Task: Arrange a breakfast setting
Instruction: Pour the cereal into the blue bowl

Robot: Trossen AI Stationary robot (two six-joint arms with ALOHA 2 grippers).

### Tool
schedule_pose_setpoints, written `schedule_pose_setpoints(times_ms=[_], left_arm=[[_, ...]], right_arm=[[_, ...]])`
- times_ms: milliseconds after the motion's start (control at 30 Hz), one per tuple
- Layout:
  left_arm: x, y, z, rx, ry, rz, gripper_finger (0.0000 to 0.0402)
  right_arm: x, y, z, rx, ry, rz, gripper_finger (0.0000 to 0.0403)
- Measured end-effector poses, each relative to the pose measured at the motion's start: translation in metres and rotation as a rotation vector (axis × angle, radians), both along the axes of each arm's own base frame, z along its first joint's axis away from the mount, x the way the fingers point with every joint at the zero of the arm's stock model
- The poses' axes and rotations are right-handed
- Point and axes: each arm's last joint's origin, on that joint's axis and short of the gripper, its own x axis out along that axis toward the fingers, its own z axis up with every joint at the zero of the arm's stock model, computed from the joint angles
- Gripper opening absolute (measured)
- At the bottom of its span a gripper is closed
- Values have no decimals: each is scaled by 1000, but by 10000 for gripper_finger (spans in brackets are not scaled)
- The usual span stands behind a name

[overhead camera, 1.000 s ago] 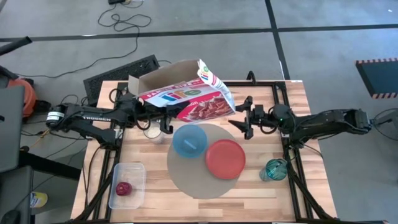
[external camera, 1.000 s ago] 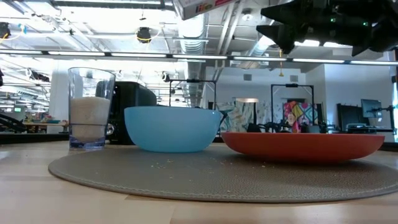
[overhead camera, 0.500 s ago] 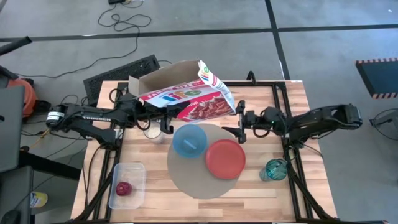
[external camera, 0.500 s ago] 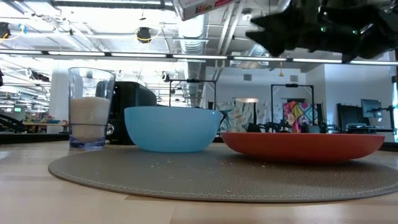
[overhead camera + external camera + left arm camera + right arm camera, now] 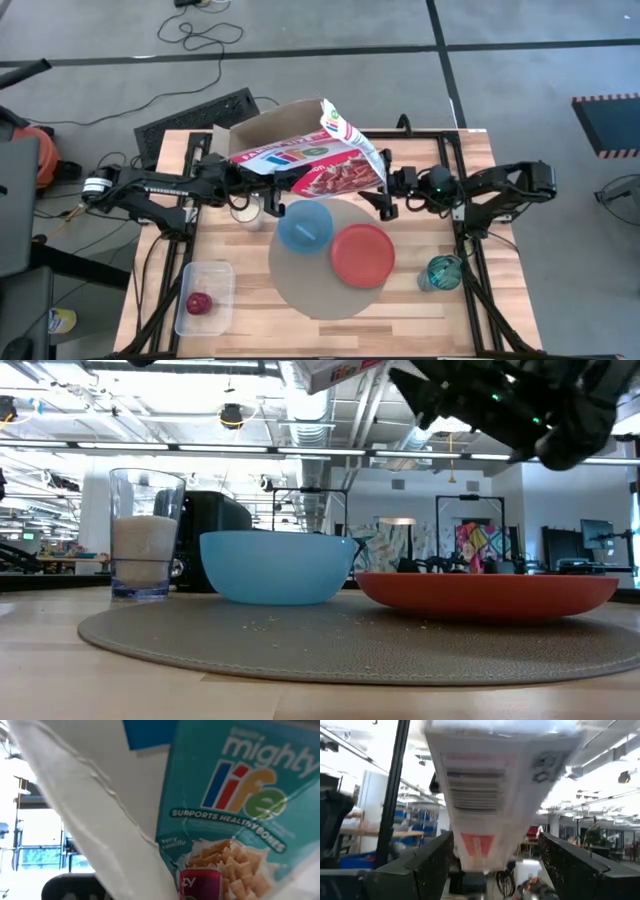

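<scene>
The left gripper (image 5: 262,190), clamped on the tilted white-and-red cardboard cereal box (image 5: 305,160) above the light-blue round bowl (image 5: 304,226) on the grey-beige round mat (image 5: 305,292), could spill cereal if the spread right gripper (image 5: 385,197) nudges it

Two dark, cabled, jointed arms

Robotics lab or workshop. Grey concrete floor (image 5: 520,90) with loose cables (image 5: 205,35); open hall, ceiling strip lights (image 5: 180,448), exposed ducts (image 5: 310,405).
</scene>
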Motion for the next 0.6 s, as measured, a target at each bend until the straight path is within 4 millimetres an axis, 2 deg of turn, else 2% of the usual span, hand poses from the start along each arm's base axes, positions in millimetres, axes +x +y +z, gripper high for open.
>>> schedule_pose_setpoints(times_ms=[67, 367, 600], left_arm=[[1, 0, -1, 3, -9, 6, 0], [-1, 0, 2, 8, -40, 3, 0], [0, -3, 1, 6, -27, -20, 0]], right_arm=[[4, 1, -1, -5, 11, 9, 318], [13, 3, 17, -43, -55, 34, 318], [16, -4, 16, 8, -25, -32, 318]])
